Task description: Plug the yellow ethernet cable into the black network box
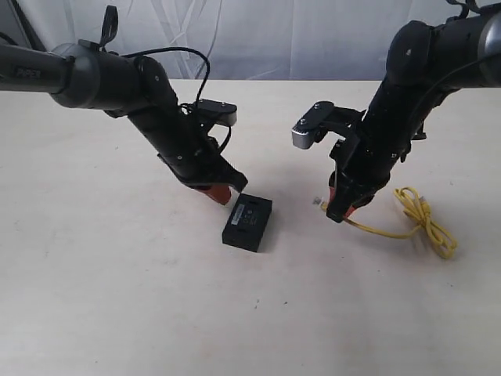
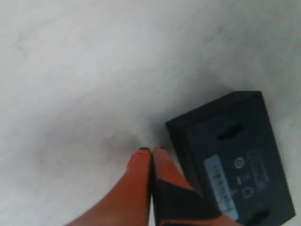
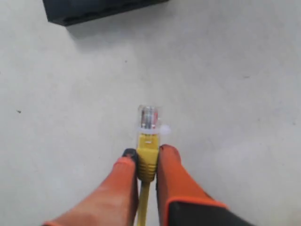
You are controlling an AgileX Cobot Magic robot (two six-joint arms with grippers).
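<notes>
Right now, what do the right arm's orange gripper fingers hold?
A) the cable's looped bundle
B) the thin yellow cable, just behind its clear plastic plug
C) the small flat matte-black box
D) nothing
B: the right wrist view shows the right gripper shut on the yellow ethernet cable just behind its clear plug, apart from the black network box.

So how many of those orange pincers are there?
2. The left pincer, shut and empty, sits beside the black box; the right pincer grips the yellow cable just behind its clear plug. None looks hidden.
</notes>
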